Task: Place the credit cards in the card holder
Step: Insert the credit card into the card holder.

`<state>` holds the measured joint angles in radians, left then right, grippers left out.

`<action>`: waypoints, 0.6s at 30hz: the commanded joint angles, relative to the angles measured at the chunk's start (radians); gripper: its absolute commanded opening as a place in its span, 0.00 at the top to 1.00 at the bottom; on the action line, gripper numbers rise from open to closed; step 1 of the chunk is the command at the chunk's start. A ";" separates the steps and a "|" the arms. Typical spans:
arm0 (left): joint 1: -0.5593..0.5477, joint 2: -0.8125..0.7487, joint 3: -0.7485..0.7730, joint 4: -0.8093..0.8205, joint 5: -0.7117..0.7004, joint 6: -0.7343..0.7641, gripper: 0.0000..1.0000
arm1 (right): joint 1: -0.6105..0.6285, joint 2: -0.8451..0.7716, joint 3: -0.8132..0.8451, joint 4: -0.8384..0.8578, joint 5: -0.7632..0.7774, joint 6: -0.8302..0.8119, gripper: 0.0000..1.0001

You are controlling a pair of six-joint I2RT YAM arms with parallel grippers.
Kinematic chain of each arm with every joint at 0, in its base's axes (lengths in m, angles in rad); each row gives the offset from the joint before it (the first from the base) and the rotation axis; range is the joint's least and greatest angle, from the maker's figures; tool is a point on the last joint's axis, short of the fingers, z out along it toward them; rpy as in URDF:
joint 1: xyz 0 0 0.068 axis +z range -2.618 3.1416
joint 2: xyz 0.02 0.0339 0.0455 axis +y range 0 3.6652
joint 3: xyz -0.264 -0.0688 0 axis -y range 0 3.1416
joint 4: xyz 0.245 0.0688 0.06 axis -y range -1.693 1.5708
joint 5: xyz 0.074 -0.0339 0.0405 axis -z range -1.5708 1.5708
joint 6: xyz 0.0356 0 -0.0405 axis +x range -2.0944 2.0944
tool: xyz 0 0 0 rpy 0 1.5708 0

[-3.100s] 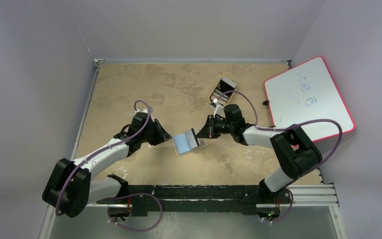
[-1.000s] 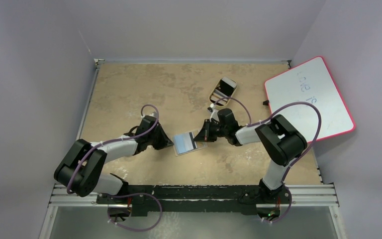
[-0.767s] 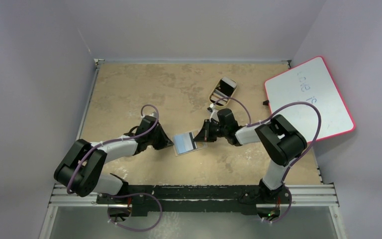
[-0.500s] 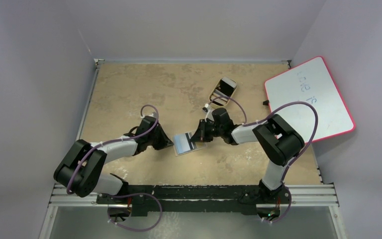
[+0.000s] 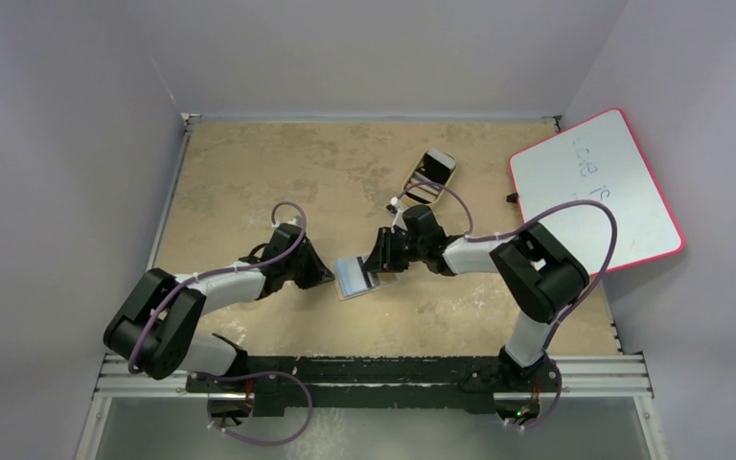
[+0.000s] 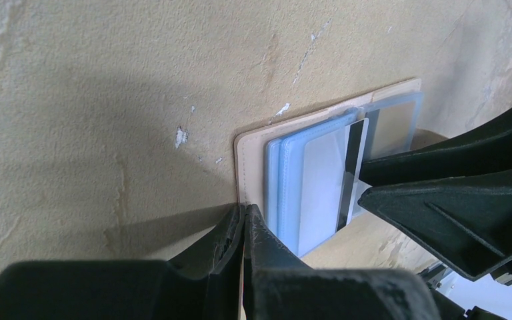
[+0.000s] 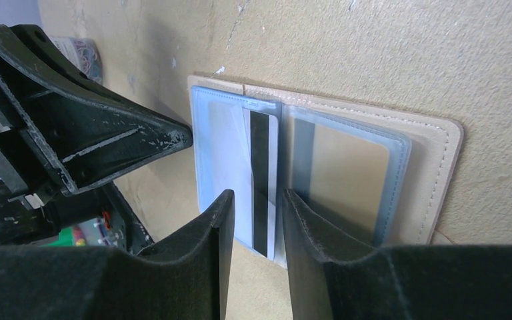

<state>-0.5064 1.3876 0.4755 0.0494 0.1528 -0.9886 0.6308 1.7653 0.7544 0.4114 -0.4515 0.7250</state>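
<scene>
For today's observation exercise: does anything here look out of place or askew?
The pale blue-grey plastic card sits only partly inside the open tan bifold wallet's clear sleeve; its black-striped edge sticks out by the fold.

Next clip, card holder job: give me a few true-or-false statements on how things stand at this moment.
1. The card holder lies spread open on the table. True.
2. The left gripper has its jaws wide apart. False: it is shut on the card holder's edge.
3. A credit card with a black stripe lies on the holder's clear sleeves. True.
4. The right gripper is clamped shut on that card. False: its jaws stand apart, with the card's striped end showing between them.
5. The whiteboard lies on the table's left side. False: it is on the right.
</scene>
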 commanded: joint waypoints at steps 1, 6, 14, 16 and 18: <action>-0.006 0.010 0.012 -0.012 -0.009 -0.002 1.00 | 0.014 -0.004 0.038 -0.061 0.064 -0.034 0.64; -0.009 0.011 0.014 -0.006 -0.005 -0.005 1.00 | 0.052 0.004 0.053 -0.045 0.058 -0.009 0.71; -0.014 0.030 0.028 -0.011 -0.005 -0.007 1.00 | 0.076 0.005 0.044 0.011 0.060 0.050 0.80; -0.014 0.032 0.031 -0.010 -0.003 -0.007 1.00 | 0.080 0.016 0.050 0.021 0.039 0.064 0.81; -0.014 0.034 0.037 -0.013 0.000 -0.008 1.00 | 0.081 0.013 0.053 0.000 0.060 0.064 0.79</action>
<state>-0.5079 1.3998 0.4862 0.0444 0.1562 -0.9943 0.6987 1.7702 0.7795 0.3878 -0.3985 0.7563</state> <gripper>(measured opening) 0.005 0.198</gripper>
